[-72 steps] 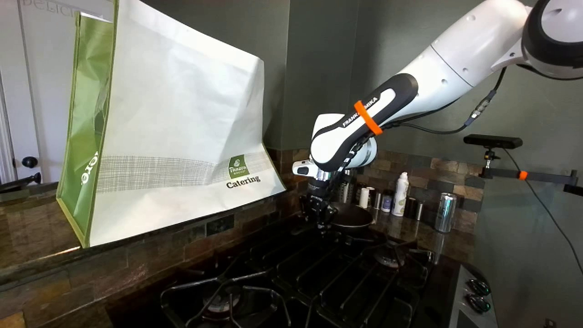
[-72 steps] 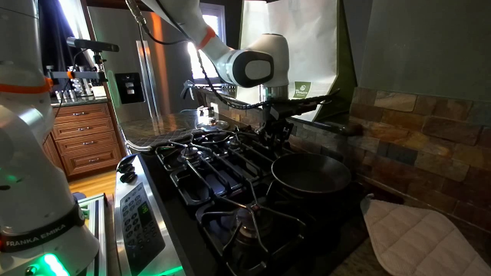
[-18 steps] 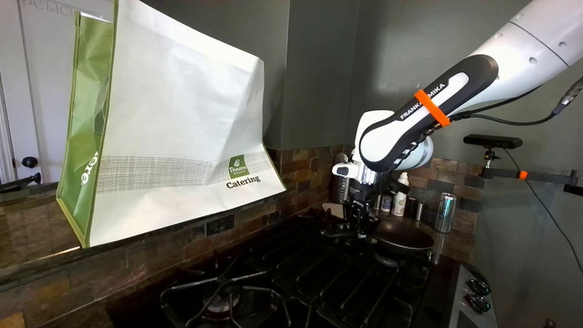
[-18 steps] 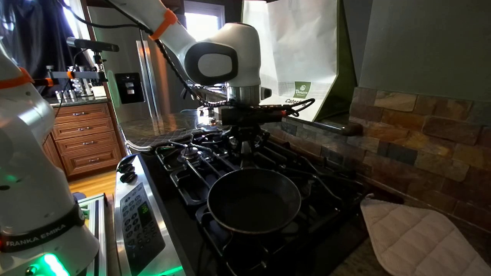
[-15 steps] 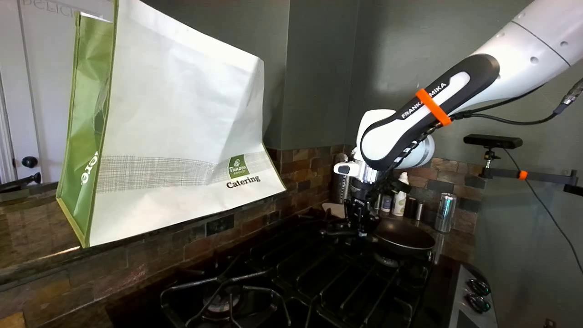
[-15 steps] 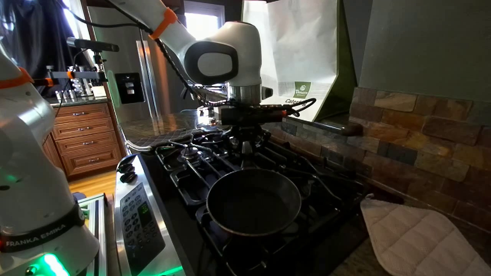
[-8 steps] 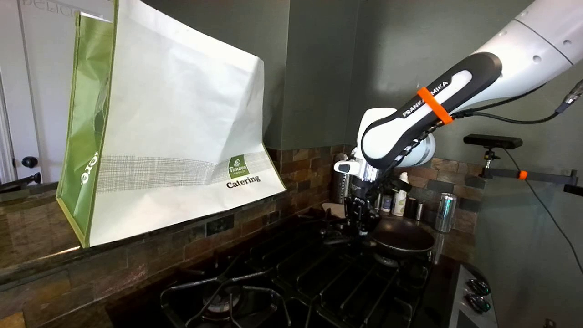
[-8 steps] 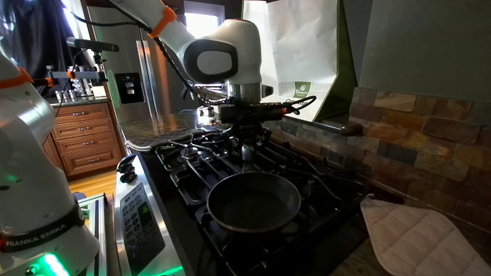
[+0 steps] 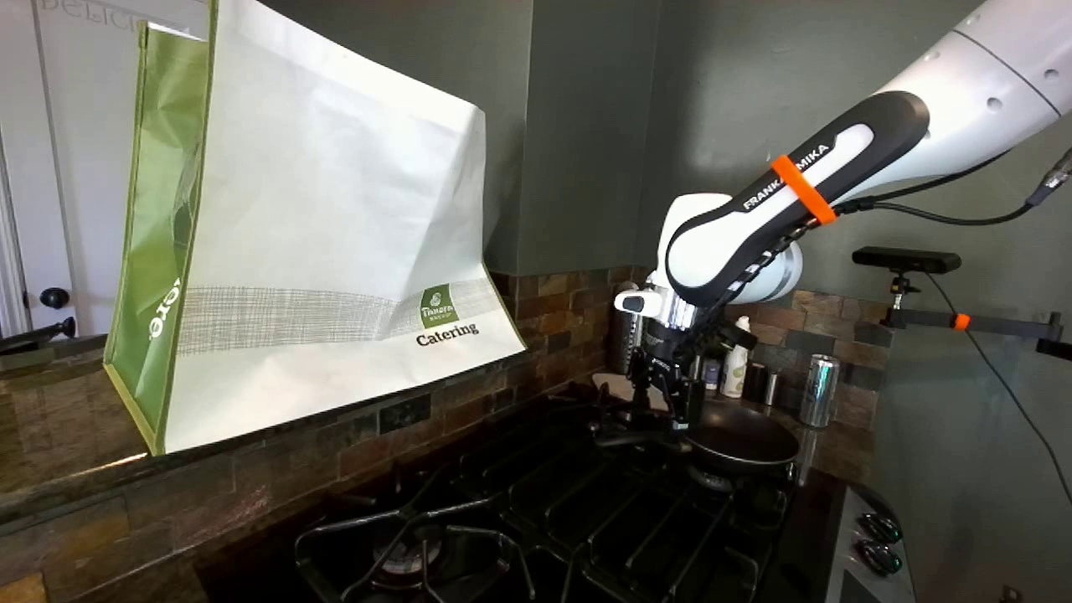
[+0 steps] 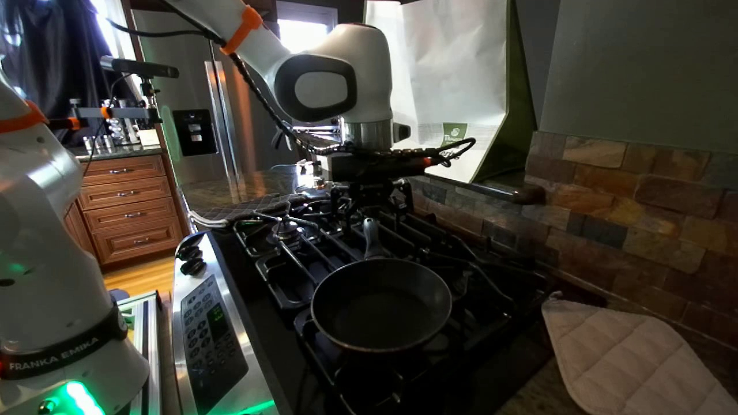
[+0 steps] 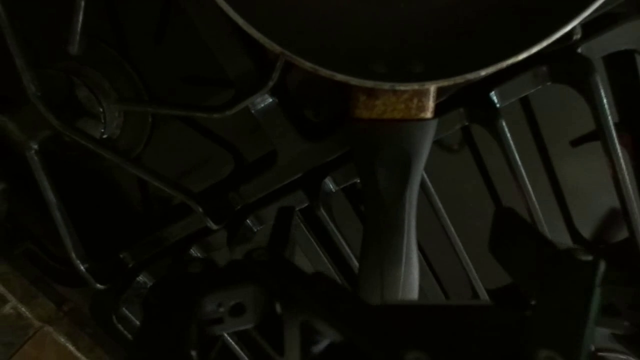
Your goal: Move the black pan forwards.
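The black pan [image 10: 380, 302] rests on the stove's burner grates, in view in both exterior views, with its dark round bowl [image 9: 741, 431] near the control-panel side. Its grey handle [image 10: 372, 239] points away from the bowl, beneath my gripper [image 10: 373, 212]. Looking down in the wrist view, the handle [image 11: 390, 200] runs between the two spread fingers [image 11: 510, 232], with a gap on each side. My gripper stands open around the handle without gripping it. The handle's far end is hidden behind the gripper body in the wrist view.
Black grates [image 9: 586, 519] cover the stove, with a knobbed control panel [image 10: 210, 323] along one edge. A white and green bag [image 9: 335, 234] stands on a ledge beside it. A quilted pad [image 10: 634, 351] lies by the tiled wall. Bottles and a shiny cup [image 9: 819, 389] stand behind the pan.
Over several seconds the pan has come from the tiled wall towards the control panel. In the last half second my gripper has let go of the handle, its fingers spreading, and the arm has risen slightly.
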{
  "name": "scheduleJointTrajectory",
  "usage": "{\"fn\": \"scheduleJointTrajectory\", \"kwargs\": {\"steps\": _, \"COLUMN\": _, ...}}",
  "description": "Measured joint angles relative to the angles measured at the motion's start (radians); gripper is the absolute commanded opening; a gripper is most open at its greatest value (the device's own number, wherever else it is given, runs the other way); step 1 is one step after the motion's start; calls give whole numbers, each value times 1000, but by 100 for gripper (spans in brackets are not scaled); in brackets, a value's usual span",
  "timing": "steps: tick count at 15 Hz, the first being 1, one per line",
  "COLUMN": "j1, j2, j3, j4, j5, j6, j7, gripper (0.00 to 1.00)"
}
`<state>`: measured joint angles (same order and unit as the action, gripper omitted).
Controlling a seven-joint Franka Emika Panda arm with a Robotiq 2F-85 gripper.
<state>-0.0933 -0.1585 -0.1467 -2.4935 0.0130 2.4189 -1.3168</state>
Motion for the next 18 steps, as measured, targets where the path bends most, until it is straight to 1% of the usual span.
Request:
{"fn": "scheduleJointTrajectory", "kwargs": {"steps": 4, "j1": -2, "j2": -24, "j3": -1, "j4": -1, "j5": -4, "j6": 0, "j7": 10, "gripper": 100}}
{"fn": "scheduleJointTrajectory", "kwargs": {"steps": 6, "j1": -6, "j2": -44, "j3": -4, "j4": -3, "j5": -15, "j6": -15, "j7": 38, "gripper": 100}}
{"fn": "scheduleJointTrajectory", "kwargs": {"steps": 9, "j1": -22, "j2": -95, "j3": -14, "j4": -12, "j5": -39, "j6": -92, "j7": 101, "gripper": 100}}
{"fn": "scheduleJointTrajectory", "kwargs": {"steps": 12, "j1": -41, "j2": -162, "j3": -35, "j4": -37, "j5": -56, "j6": -172, "j7": 124, "gripper": 100}}
{"fn": "scheduleJointTrajectory", "kwargs": {"steps": 14, "j1": -61, "j2": -203, "j3": -48, "j4": -58, "j5": -98, "j6": -190, "j7": 140, "gripper": 100}}
{"fn": "scheduleJointTrajectory", "kwargs": {"steps": 18, "j1": -101, "j2": -271, "j3": -74, "j4": -93, "j5": -193, "j6": -190, "j7": 152, "gripper": 100}}
